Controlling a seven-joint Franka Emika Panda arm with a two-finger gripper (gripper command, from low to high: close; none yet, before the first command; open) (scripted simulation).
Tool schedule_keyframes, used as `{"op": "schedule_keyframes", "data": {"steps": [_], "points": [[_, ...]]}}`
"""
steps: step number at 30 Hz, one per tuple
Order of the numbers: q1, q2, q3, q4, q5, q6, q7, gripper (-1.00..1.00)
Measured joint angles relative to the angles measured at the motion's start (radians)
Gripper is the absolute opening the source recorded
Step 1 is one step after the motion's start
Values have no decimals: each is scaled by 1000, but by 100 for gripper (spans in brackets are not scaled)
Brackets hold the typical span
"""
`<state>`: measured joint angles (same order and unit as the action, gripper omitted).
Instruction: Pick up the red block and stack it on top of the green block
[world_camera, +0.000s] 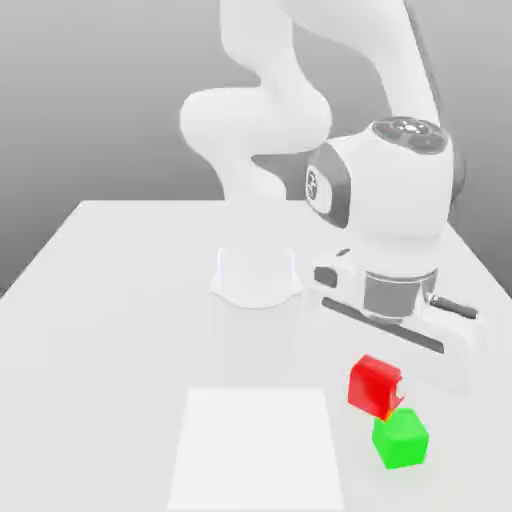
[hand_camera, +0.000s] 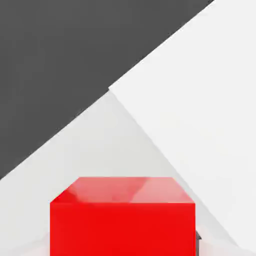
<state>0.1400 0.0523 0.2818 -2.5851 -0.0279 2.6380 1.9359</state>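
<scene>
In the exterior view my gripper (world_camera: 380, 390) is shut on the red block (world_camera: 371, 382), a glossy red cube that hangs slightly tilted under the white hand. The green block (world_camera: 400, 438), a matte green cube, rests on the table just in front of the red one and to the exterior view's right of it, lower in the picture. The red block's lower corner overlaps the green block's top edge in that view; I cannot tell whether they touch. In the hand view the red block (hand_camera: 122, 220) sits close up with pale table behind it.
The arm's white base (world_camera: 255, 275) stands at the table's middle. A paler square patch (world_camera: 260, 450) lies on the white table (world_camera: 100, 330) to the exterior view's left of the blocks. The table's far edge meets a grey backdrop.
</scene>
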Motion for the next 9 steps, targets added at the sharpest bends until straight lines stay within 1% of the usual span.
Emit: {"op": "schedule_keyframes", "data": {"steps": [5,6,9], "points": [[31,146,-47,9,-100,132,101,-100],[38,168,-57,9,-115,152,112,100],[38,168,-57,9,-115,152,112,100]]}}
